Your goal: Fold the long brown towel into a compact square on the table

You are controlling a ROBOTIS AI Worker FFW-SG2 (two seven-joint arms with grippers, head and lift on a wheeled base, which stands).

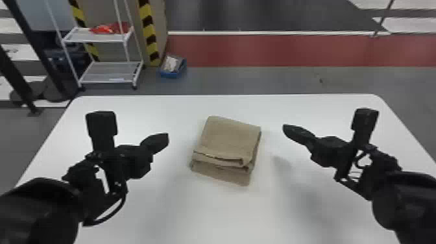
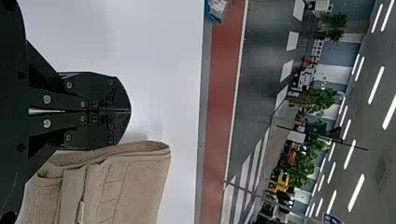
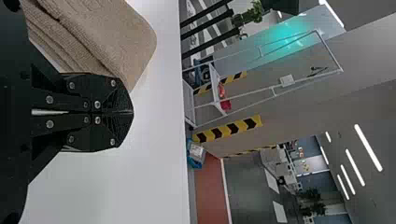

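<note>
Left gripper (image 1: 162,141) and right gripper (image 1: 290,130) closed, brown towel (image 1: 231,139) between them

Each has its fingers pressed together, holding nothing. White surface separates both from the towel, runs past it to the table's (image 1: 292,105) far edge, and spreads on the near side. The towel lies around mid-table, a thick, slightly skewed near-square, layers stepping out nearside.
</note>
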